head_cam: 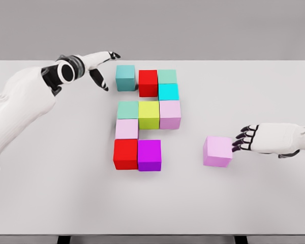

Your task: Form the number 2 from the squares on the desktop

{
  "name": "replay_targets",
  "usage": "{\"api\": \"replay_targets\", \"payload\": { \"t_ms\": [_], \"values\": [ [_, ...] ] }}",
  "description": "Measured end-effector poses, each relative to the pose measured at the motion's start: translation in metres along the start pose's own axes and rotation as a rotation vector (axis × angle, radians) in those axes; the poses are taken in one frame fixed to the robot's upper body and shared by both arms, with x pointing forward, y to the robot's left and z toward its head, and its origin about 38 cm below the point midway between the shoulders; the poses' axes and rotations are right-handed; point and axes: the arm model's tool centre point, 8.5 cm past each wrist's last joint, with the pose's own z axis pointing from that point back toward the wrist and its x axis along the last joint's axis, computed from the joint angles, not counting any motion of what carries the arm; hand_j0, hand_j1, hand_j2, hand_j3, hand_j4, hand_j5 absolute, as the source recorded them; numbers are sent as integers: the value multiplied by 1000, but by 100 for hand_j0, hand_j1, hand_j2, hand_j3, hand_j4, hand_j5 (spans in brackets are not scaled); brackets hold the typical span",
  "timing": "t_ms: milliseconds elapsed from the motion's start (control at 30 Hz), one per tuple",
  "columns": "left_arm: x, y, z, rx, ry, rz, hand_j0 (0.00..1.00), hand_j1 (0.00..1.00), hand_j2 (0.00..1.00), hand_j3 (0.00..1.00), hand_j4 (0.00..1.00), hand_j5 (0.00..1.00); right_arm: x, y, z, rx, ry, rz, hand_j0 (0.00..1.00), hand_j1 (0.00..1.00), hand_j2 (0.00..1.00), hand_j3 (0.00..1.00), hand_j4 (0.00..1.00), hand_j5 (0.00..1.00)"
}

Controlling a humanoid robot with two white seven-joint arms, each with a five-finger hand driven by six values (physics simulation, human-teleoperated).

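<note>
Coloured cubes form a partial figure on the white table (66, 203). Top row: teal cube (125, 77), red cube (148, 82), pale green cube (167, 77), with a cyan cube (169, 92) under it. Middle row: green cube (127, 110), yellow-green cube (149, 114), pink cube (170, 114). Below come a pale pink cube (126, 129), a red cube (125, 153) and a purple cube (149, 154). A lone pink cube (218, 150) lies apart at the right. My right hand (244, 138) touches its right side with fingers extended. My left hand (104, 68) hovers open just left of the teal cube.
The table's far edge runs just behind the top row. Wide bare surface lies at the front and at the far right behind my right forearm (290, 138).
</note>
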Motion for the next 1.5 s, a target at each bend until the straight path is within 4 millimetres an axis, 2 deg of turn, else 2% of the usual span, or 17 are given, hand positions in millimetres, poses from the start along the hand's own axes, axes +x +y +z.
{"api": "replay_targets", "payload": {
  "t_ms": [233, 500, 700, 867, 1033, 1300, 1500],
  "values": [
    [9, -10, -2, -72, -13, -19, 100, 100, 100, 100, 100, 100, 3, -16, -12, -53, -22, 16, 100, 100, 100, 100, 100, 100],
    [18, -7, 5, -83, -52, -37, 100, 100, 100, 100, 100, 100, 10, -19, -24, -72, -52, 13, 100, 100, 100, 100, 100, 100],
    [17, -7, 7, -86, -56, -37, 100, 100, 100, 100, 100, 100, 12, -15, -26, -60, -61, 10, 100, 100, 100, 100, 100, 100],
    [2, 0, 15, -78, -61, -49, 100, 100, 100, 100, 100, 100, 14, -8, -26, -34, -68, 5, 100, 100, 100, 100, 100, 100],
    [-3, 1, 19, -78, -70, -51, 100, 100, 100, 100, 100, 100, 18, -5, -30, -23, -84, 1, 100, 100, 100, 100, 100, 100],
    [0, 0, 19, -81, -81, -54, 100, 100, 100, 100, 100, 100, 26, -13, -45, -57, -121, 1, 100, 100, 100, 100, 100, 100],
    [3, -3, 19, -99, -106, -65, 100, 100, 100, 100, 100, 100, 25, -22, -46, -76, -119, 15, 100, 100, 100, 100, 100, 100]
  ]
}}
